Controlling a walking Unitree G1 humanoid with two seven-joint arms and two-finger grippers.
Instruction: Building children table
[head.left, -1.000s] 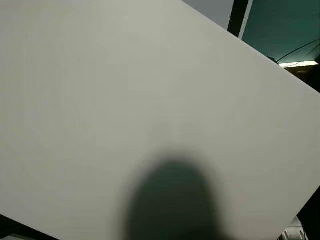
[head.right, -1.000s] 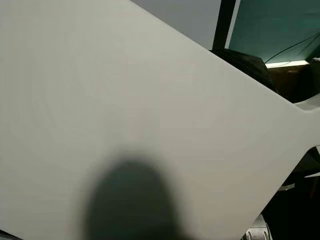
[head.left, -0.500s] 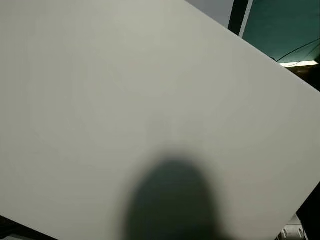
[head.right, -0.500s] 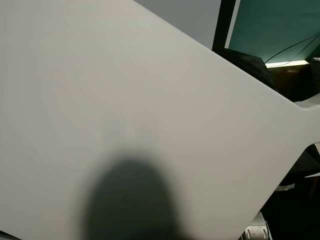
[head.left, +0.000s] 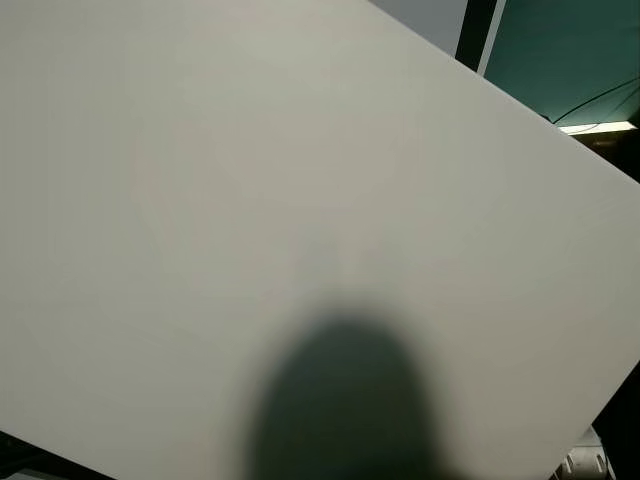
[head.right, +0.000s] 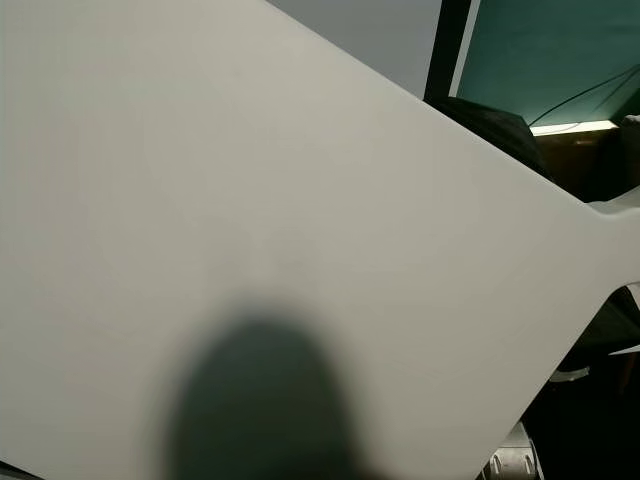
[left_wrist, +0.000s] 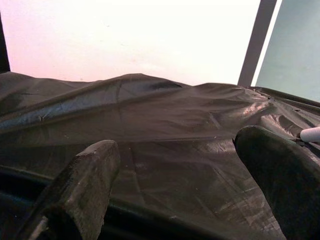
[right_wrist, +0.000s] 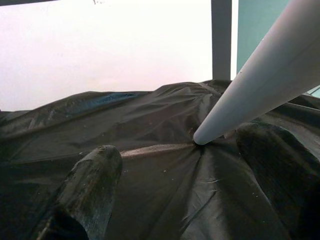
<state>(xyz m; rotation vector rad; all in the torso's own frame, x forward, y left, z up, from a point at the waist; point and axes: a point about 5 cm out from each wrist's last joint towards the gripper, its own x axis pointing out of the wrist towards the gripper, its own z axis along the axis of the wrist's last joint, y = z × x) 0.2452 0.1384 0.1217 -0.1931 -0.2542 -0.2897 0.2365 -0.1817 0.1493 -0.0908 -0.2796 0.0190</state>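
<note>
White tabletop (head.left: 250, 180) tilted before head camera; both grippers' jaws spread, empty, over black sheet (right_wrist: 150, 190)

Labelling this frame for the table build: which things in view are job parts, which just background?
Job:
large flat white tabletop panel
white tapered table leg, tip pressing into the sheet

Background:
crinkled black plastic sheet
dark upright post
teal wall

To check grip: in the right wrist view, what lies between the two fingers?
Black plastic sheet, and a white table leg whose tip rests on it.
</note>
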